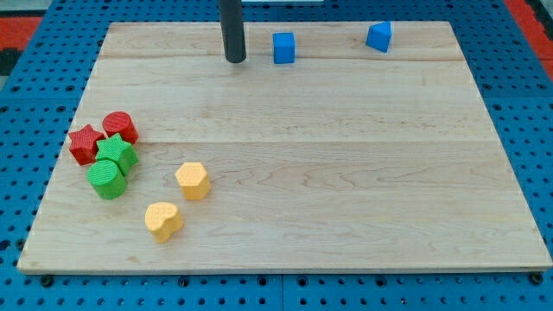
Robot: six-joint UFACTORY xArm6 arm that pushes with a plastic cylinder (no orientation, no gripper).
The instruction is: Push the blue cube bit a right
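A blue cube (283, 47) sits near the top edge of the wooden board (346, 173), a little left of the middle. My tip (235, 60) is on the board just to the cube's left, a short gap apart from it. A second blue block (378, 36), with an angled shape, sits farther to the view's right along the top edge.
At the view's left a cluster holds a red star (84, 143), a red cylinder (120, 128), a green star (117, 154) and a green cylinder (107, 179). Two yellow blocks lie nearby, one a hexagon (192, 180), one heart-like (162, 220).
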